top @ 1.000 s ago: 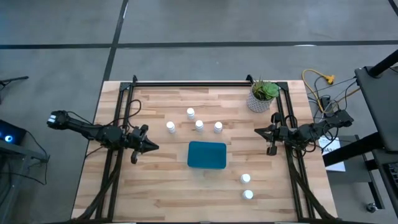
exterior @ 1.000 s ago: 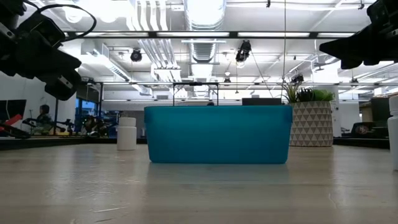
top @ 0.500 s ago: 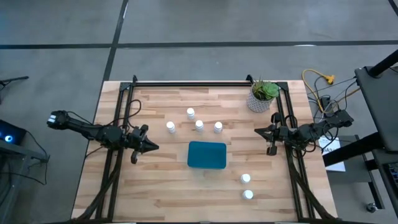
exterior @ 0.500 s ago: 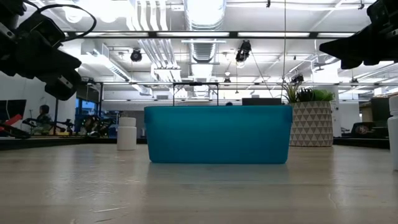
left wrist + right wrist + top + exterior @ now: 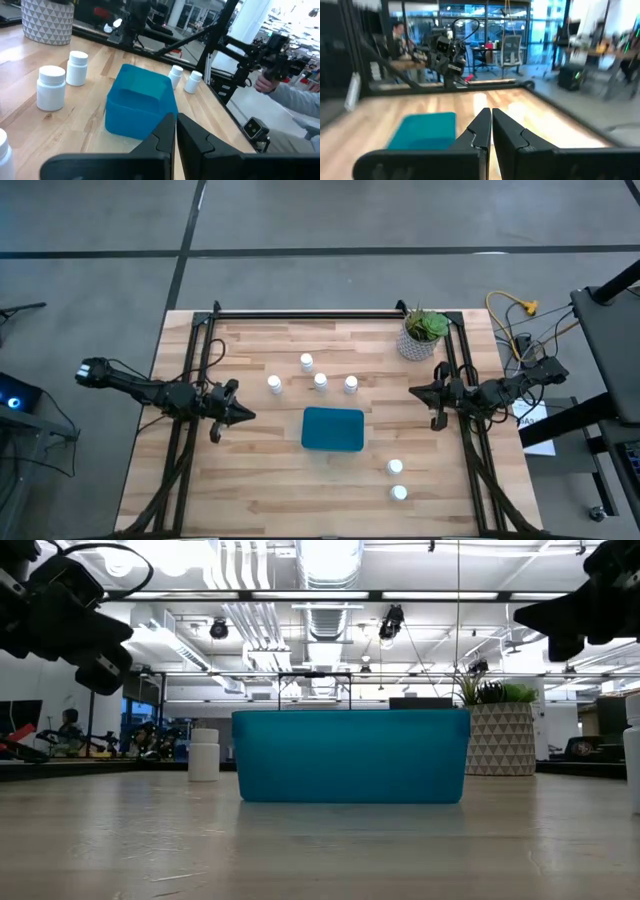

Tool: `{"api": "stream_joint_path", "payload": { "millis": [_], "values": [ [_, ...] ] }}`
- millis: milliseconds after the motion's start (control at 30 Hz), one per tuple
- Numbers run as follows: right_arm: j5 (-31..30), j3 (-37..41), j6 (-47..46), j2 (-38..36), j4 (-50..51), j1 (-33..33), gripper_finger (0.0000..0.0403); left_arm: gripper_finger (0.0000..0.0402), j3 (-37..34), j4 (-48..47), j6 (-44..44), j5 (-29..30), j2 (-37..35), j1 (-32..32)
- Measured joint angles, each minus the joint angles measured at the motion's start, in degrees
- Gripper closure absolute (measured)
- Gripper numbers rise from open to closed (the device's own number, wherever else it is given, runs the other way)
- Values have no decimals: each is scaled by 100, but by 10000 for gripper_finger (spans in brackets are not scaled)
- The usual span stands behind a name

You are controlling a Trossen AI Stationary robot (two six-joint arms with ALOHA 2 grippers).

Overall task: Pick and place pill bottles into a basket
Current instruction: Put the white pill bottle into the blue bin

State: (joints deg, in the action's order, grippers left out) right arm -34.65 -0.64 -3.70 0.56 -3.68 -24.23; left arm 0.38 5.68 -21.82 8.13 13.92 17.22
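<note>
Near the table's middle sits the teal basket (image 5: 333, 429), empty, with six white pill bottles (image 5: 320, 381) outside it: four in a loose cluster toward the far edge, two near the front right corner (image 5: 397, 468). Over the left edge hovers the left gripper (image 5: 246, 417), fingers pressed together, holding nothing; over the right edge the right gripper (image 5: 412, 391), likewise closed and empty. Both well apart from any bottle.

Best first step, as a judgement: spread the fingers fully before descending, pick the bottle nearest each arm, come straight down over the cap, and grip the body below it so the neighbours stay upright. For the cluster, start with the outermost bottle (image 5: 274, 384), nearest the left gripper.
</note>
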Motion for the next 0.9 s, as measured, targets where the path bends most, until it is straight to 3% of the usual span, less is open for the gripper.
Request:
{"api": "stream_joint_path", "payload": {
  "millis": [100,467,567,900],
  "values": [
    [-2,0,-618,0,-9,0,394,402,0,239,-2,142,-1,2],
    [-9,2,-632,-2,-136,0,394,402,0,545,78,1520,-1,2],
    [-255,2,-670,0,-117,0,394,402,0,545,190,1830,3,1],
    [-284,2,-636,-2,-335,2,394,402,-1,593,327,2247,13,0]
  ]
}}
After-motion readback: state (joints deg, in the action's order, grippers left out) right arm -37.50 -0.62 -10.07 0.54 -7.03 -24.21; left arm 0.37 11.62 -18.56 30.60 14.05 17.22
